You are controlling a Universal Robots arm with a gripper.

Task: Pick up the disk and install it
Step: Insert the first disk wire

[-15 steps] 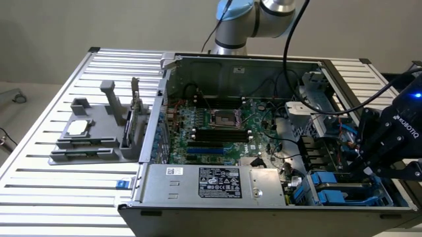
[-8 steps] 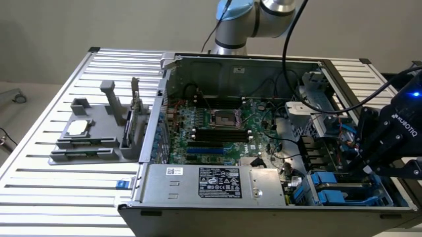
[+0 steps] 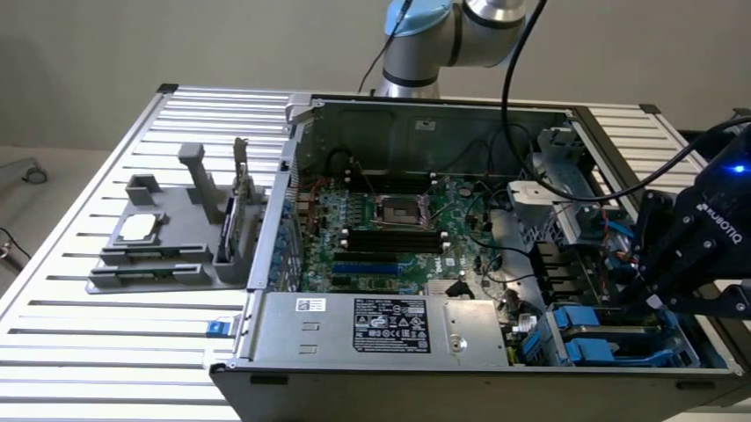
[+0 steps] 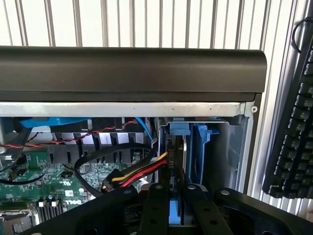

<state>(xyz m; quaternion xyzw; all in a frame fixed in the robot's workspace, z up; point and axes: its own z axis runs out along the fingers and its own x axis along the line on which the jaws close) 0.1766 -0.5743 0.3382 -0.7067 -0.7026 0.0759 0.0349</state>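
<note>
**Position.** The end effector hangs over the drive bay, in the corner of the open computer case at the exterior view's right. The case rests on the slatted tabletop.

**Grip.** The two black fingers are drawn close together, with a narrow blue strip between them. I judge that strip to be a blue rail of the disk, seen edge-on and pinched between the fingers. The metal face and the label are hidden from view.

**Location of the disk.** It is off the tabletop and in the grip. It stands upright in the mouth of the bay, just beside a blue carrier that sits in the same bay. A bundle of red, yellow and black cables runs close alongside.

**Progress.**
- **Pick-up:** judged complete.
- **Installation:** judged to be under way, with the disk lined up with its slot.
- **Seating:** how deep the disk sits cannot be told, because the fingers and the bay wall hide its lower part.
- **Release:** not yet made, so the task is judged well advanced but not closed.

**Surroundings.** A grey fixture stands on the tabletop at the exterior view's left, well apart from the work. It carries a small square chip and a thin upright card. A keyboard lies beside the case.
</note>
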